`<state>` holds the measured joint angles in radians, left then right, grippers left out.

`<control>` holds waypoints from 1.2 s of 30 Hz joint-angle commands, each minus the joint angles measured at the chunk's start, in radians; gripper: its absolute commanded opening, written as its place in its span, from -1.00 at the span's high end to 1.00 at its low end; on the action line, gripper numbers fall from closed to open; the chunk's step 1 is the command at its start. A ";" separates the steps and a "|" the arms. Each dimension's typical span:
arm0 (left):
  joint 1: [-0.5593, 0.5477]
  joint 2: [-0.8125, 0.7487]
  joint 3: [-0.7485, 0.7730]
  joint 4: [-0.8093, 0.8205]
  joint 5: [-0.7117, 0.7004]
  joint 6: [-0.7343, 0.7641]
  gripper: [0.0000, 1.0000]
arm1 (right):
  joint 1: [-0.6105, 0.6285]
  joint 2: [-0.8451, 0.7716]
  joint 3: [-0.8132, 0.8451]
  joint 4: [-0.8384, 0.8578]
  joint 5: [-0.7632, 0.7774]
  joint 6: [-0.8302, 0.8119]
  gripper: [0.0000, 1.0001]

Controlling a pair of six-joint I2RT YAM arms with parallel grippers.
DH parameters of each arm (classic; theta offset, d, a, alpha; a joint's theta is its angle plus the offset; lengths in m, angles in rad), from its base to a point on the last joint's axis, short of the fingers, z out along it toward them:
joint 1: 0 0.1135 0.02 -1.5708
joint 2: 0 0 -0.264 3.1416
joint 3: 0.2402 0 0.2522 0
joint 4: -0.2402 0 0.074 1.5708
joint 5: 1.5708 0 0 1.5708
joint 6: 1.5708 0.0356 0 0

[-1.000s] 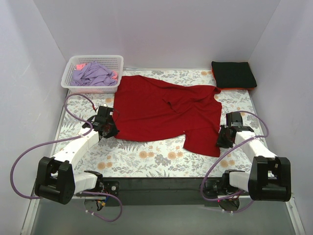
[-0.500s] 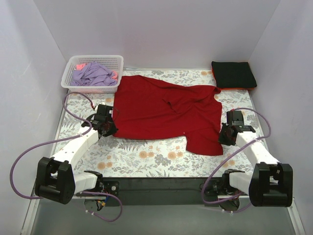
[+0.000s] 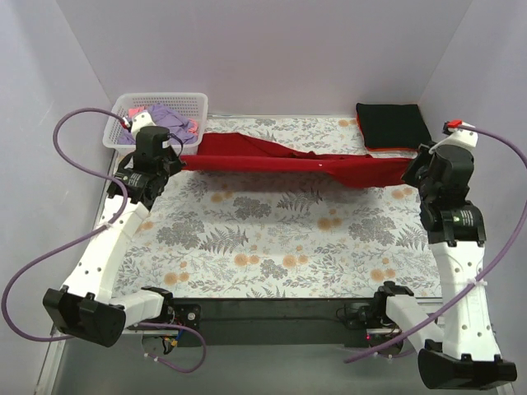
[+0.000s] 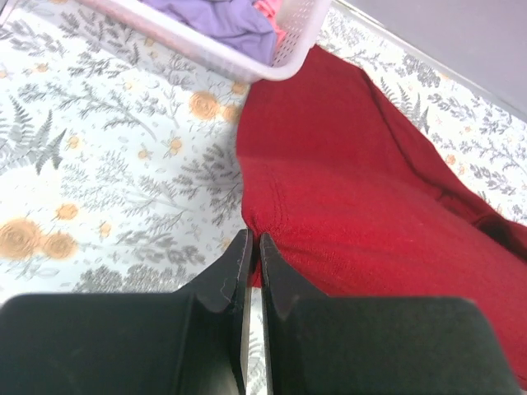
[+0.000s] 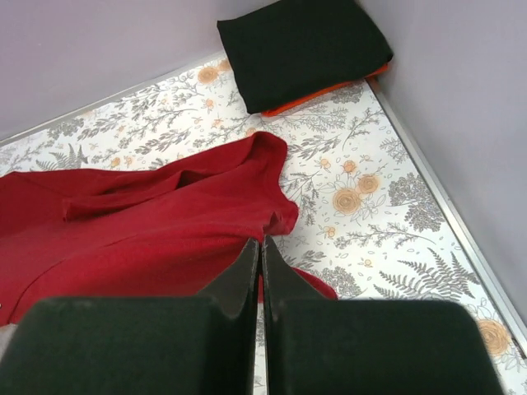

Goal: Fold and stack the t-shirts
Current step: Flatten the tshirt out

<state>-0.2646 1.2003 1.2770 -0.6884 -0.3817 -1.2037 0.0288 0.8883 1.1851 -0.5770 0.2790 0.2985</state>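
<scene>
The red t-shirt [image 3: 280, 158] is soft, light and limp, so I take it by its edges. My left gripper [image 3: 178, 162] and right gripper [image 3: 409, 174] are each pinched tight on its cloth. It stretches between them across the upper frame, trailing onto the table cloth [image 3: 272, 239], beside the folded black t-shirt [image 3: 394, 125] at upper right.
</scene>
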 commanded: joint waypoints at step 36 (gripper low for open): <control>0.005 -0.173 0.890 -0.105 -0.218 0.317 1.00 | 0.016 -0.129 0.786 0.072 0.129 -0.429 0.97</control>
<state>-0.2687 0.9668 2.1433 -0.8253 -0.4904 -0.9668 0.0460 0.7208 1.9438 -0.6106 0.2840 -0.0521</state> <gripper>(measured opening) 0.030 0.020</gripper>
